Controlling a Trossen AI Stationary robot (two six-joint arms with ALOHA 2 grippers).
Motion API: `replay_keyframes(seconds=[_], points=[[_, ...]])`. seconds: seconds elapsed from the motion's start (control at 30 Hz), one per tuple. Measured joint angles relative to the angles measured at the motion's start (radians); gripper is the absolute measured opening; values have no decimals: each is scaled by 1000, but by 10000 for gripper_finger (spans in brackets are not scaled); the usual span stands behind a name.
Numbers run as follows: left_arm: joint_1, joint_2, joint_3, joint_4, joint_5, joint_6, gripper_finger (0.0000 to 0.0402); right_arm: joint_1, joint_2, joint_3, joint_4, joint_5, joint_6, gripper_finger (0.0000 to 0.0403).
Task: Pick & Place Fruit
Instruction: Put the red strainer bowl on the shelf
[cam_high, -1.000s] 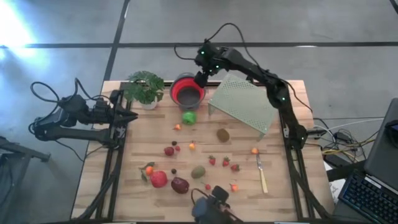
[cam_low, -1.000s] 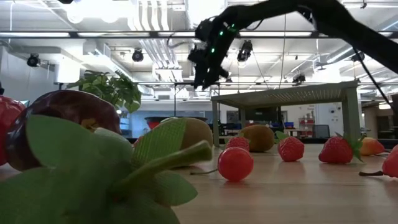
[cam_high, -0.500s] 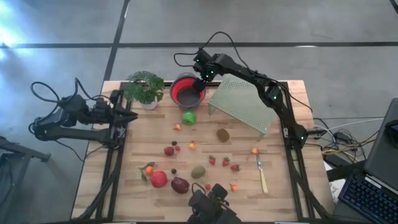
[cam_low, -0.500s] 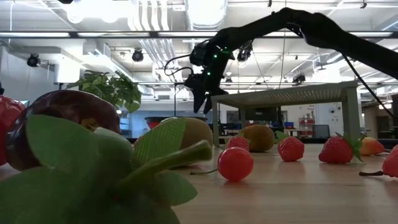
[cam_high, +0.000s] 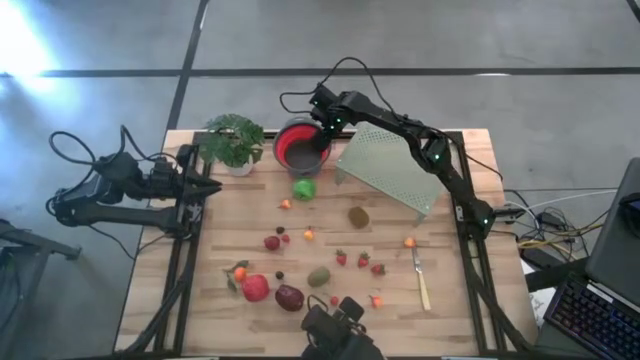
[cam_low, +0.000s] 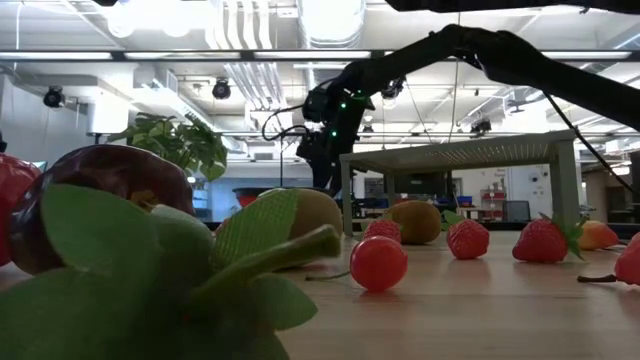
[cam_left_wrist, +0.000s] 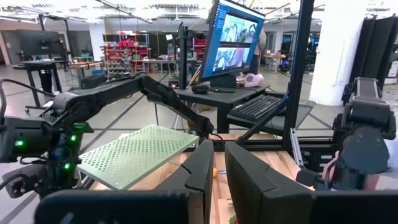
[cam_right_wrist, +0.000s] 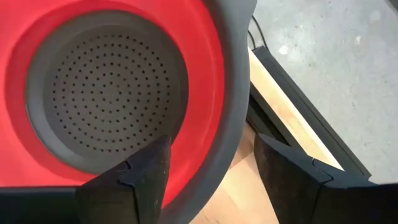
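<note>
While jaws straddle its rim, perforated red colander (cam_right_wrist: 106, 93) gapes.

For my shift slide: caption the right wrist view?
Right gripper open, straddling the rim of the empty red colander at the table's edge.

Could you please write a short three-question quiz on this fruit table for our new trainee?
1. True or false: the right hand straddles the rim of the red colander, fingers open.
2. Which lies nearest the colander: A) green apple B) knife C) red apple?
3. Fill in: the left hand waits by the table's left edge, fingers ____.

Key: 1 true; 2 A; 3 shut.
</note>
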Motion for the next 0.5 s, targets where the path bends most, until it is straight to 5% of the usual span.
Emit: replay_keyframes(seconds=[0.2, 0.5], points=[[0, 0, 0, 0, 0, 0, 46, -2, 0, 0, -4, 0, 11, 177], [0, 0, 0, 0, 0, 0, 46, -5, -1, 0, -1, -4, 12, 40]])
